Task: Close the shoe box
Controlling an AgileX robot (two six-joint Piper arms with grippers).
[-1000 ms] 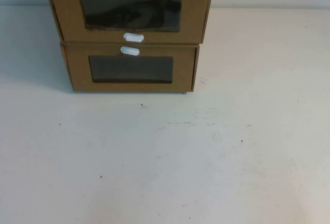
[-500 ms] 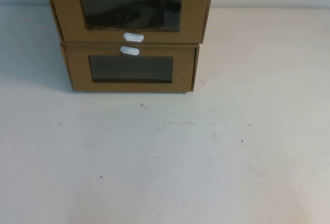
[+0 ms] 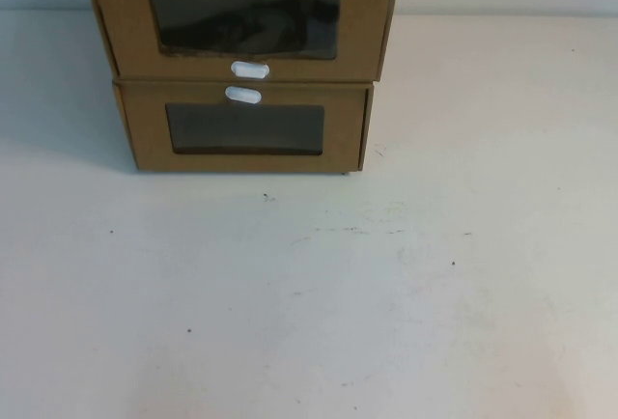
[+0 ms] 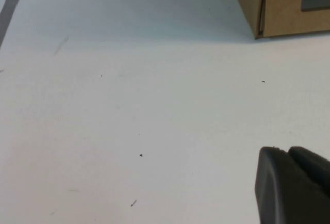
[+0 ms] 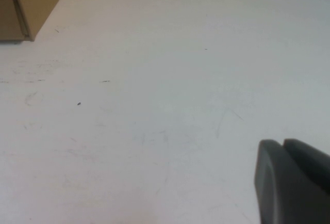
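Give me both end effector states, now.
Left end effector: over bare table, holding nothing; shut.
Right end effector: same, away from the shoe box.

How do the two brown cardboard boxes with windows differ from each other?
The upper brown cardboard box has its white tab below its window; the lower brown cardboard box has its tab above. The upper front looks wider. Both have clear rectangular windows. Neither tool is near them.

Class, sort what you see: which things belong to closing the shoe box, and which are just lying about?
Job:
- top box, tab below window
- left pincer, low over table, away from boxes
- right pincer, likewise

Lying about:
- bottom box, tab above window
- table
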